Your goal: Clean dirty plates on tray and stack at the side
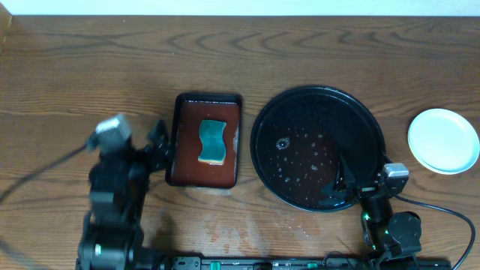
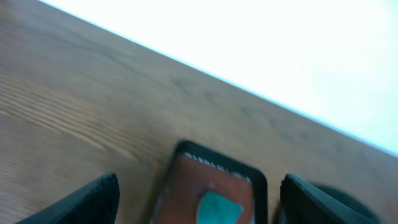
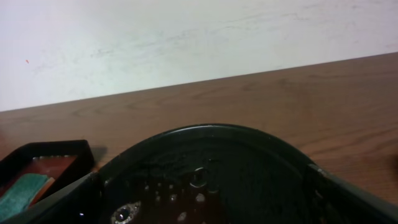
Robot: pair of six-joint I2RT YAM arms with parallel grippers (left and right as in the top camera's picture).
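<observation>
A dark brown wooden table (image 1: pixel 315 52) is filling the overhead view, with a white wall (image 3: pixel 186 43) running behind its far edge. The tray (image 1: pixel 300 112), round, glossy black and raised at the rim, is lying right of centre and is showing pale wet-looking specks across its floor. Just beside it on the left, not touching, a smaller red-brown rectangular tray (image 1: pixel 187 161) with a dark rim is sitting square to the table edge. A teal sponge (image 1: pixel 212 141) is lying inside that smaller tray, near its middle.

The plates (image 1: pixel 443 140) are resting on the bare table, to the right of the black tray and apart from it. From above they are showing as one white round disc with a pale rim, and how many are stacked there cannot be told.

The left gripper (image 2: pixel 199 179) is hovering left of the red-brown tray, its jaws standing wide apart and grasping nothing, with the sponge framed between them. The right gripper (image 3: pixel 202 174) is hanging over the near right rim of the black tray, likewise spread wide and holding nothing.
</observation>
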